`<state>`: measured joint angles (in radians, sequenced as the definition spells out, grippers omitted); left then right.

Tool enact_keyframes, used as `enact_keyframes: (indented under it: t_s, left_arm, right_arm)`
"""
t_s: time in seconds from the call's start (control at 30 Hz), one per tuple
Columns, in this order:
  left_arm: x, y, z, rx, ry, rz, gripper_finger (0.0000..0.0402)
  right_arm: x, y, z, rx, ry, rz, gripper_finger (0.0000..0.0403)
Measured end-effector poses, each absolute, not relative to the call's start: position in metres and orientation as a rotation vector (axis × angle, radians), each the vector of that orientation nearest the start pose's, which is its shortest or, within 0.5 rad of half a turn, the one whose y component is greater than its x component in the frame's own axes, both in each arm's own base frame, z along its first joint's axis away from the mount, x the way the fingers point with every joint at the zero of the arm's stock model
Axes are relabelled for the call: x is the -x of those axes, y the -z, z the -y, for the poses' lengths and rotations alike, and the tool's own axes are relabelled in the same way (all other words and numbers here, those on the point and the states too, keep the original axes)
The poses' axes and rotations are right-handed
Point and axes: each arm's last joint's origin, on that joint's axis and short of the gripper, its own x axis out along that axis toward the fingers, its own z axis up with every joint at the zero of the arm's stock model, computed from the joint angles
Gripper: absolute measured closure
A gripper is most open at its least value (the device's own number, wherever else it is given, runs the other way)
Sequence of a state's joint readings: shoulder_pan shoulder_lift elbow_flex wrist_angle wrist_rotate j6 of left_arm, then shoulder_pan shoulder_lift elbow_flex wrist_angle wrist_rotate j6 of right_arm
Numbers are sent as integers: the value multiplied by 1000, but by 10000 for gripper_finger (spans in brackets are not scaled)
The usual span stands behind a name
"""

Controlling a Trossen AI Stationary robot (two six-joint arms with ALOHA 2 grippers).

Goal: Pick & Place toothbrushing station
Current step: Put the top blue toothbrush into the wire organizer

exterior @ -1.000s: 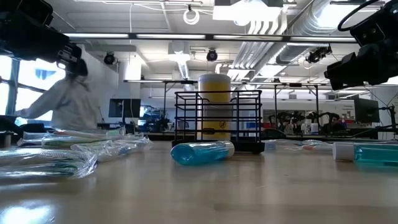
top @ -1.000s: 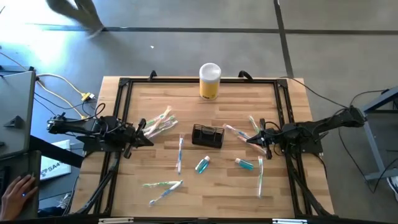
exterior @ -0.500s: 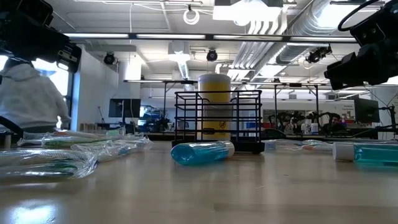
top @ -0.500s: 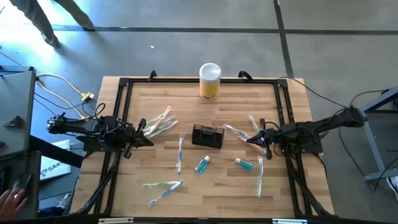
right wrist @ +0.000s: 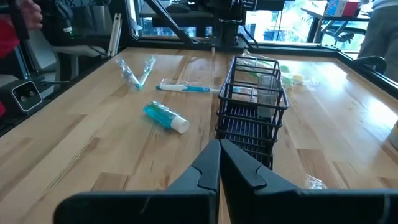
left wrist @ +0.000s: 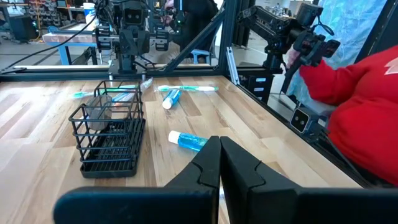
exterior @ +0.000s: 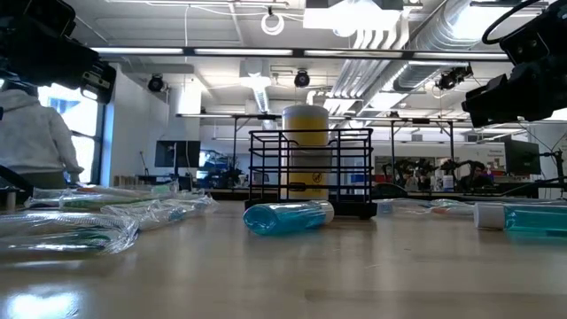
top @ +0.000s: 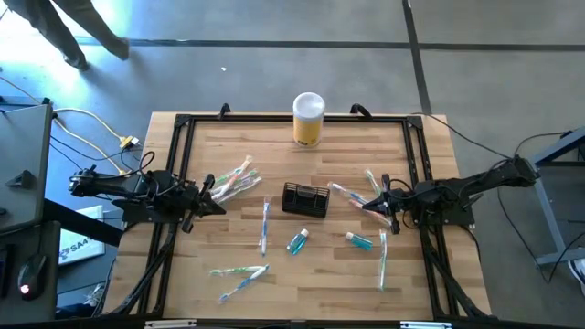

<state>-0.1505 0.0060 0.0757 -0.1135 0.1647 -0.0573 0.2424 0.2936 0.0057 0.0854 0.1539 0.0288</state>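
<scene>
The toothbrushing station, a small black wire caddy (top: 304,199), stands on its base at the middle of the wooden table, also in the low view (exterior: 310,173) and both wrist views (left wrist: 107,134) (right wrist: 252,106). My left gripper (top: 219,207) hovers shut near the table's left edge, pointing level toward the caddy, well short of it. My right gripper (top: 367,206) hovers shut near the right edge, pointing back at the caddy. Both hold nothing.
A yellow cylinder with a white lid (top: 309,119) stands at the far edge. Wrapped toothbrushes (top: 233,178) (top: 265,226) (top: 239,274) (top: 382,256) and two blue toothpaste tubes (top: 298,241) (top: 359,240) lie around the caddy. A person in red (left wrist: 367,118) sits beyond the table's near edge.
Both arms and all things on the table have kept still. A person beyond the table's far left corner has walked away toward the left, and a hand at the near left has withdrawn out of view.
</scene>
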Motion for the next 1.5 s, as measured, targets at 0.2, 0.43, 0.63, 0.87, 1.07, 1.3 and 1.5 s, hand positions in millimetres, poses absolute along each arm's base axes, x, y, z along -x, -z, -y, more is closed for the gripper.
enact_keyframes:
  t_s: [0.2, 0.43, 0.63, 0.87, 1.07, 1.3, 1.5]
  left_arm:
    - [-91, -179, 18, 56, 294, -41, 402]
    - [-91, -178, 18, 61, 284, -54, 402]
    - [-91, -178, 18, 186, 283, -73, 402]
    - [-91, -178, 18, 170, 282, -73, 402]
    - [-91, -177, 17, 159, 267, -73, 402]
    - [-91, -177, 17, 159, 244, -74, 402]
    - [-92, -176, 17, 185, 242, -87, 402]
  right_arm:
    - [-112, -151, -23, -10, -89, -172, 400]
    - [-113, -155, -24, -61, -106, -136, 400]
    - [-113, -154, -24, -169, -98, -150, 400]
    - [-114, -175, -22, -217, -29, -109, 400]
    - [-114, -197, -16, -311, 270, -353, 400]
    - [-128, -209, -18, -354, 424, -604, 398]
    - [-161, -202, -24, -324, 432, -740, 331]
